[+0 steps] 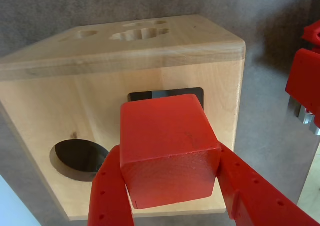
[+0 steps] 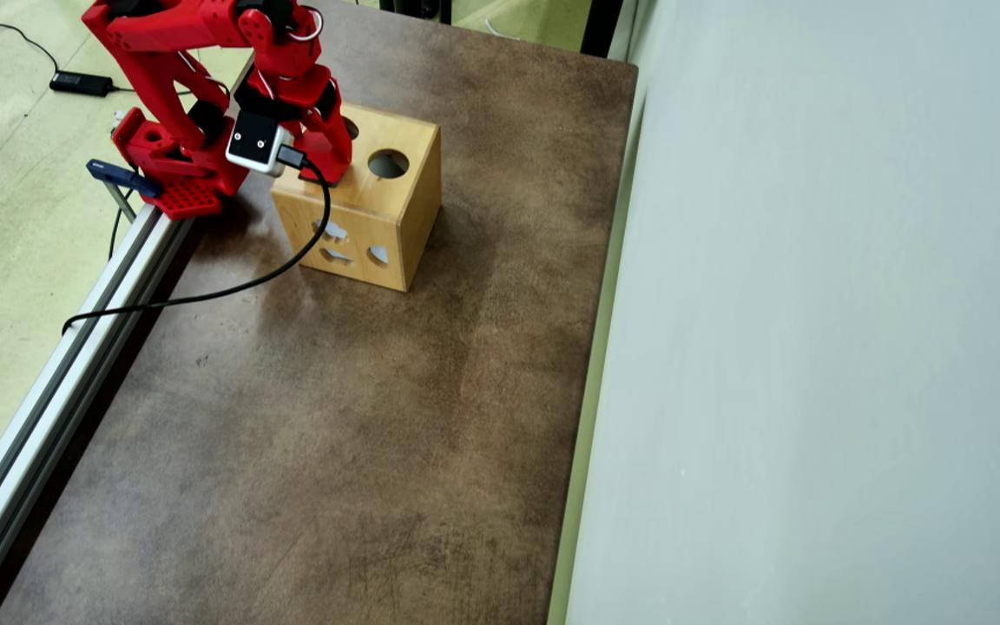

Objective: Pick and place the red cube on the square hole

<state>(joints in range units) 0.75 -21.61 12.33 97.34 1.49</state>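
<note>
Brown tabletop [image 2: 335,417] is seen, upper left bearing the wooden box [image 2: 396,226]. Red cube [image 1: 167,151] is pinched between gripper [image 1: 170,196] fingers — square hole [image 1: 150,95] lies just beyond it, partly covered, frame centre.

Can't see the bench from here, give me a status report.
Pincer shut on red cube. Cube over square hole, not in. Nothing in the way.

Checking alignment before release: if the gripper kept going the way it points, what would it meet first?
Likely the wooden box face around the square hole; the red cube in the gripper covers most of the hole, so alignment and depth are unclear.
</note>
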